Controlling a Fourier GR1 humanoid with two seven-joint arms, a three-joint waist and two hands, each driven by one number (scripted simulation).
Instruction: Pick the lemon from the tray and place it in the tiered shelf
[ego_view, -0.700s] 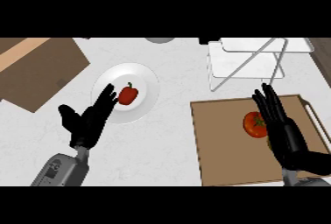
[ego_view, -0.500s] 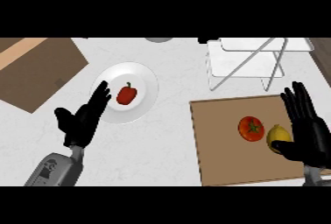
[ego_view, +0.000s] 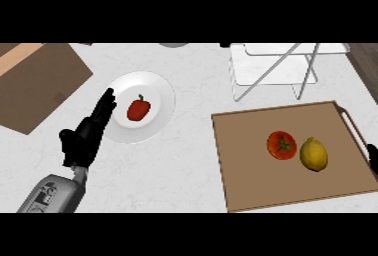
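A: Where does the lemon (ego_view: 313, 154) sit?

B: On the brown tray (ego_view: 251, 180), toward its right side, touching or just beside a tomato (ego_view: 281, 145) on its left. It lies with its long axis roughly up and down in the head view, one pointed end toward the tiered shelf (ego_view: 275, 70), which stands beyond the tray's far edge.

A: And the hands?

B: The left hand (ego_view: 87, 135) shows at the view's left, fingers straight and relaxed, holding nothing, resting by the rim of a white plate (ego_view: 159, 100) that carries a red bell pepper (ego_view: 138, 109). Of the right hand (ego_view: 371, 159) only a dark sliver shows at the right edge beside the tray's handle; I can't tell how it is set.

A: How will the lemon handle?

B: My guess is light and fairly stiff, with a waxy, slightly slippery rind and a rounded body that can roll or squirt out of a pinch. It isn't fragile, so it should tolerate a full wrap.

A: Where to take hold?

B: Across the widest middle, thumb on one side and fingers on the other, coming from the right so the tomato isn't nudged. The tapered ends offer poor purchase.

A: Progress?

B: The lemon is not yet grasped, so the pick comes first, then the carry to the shelf
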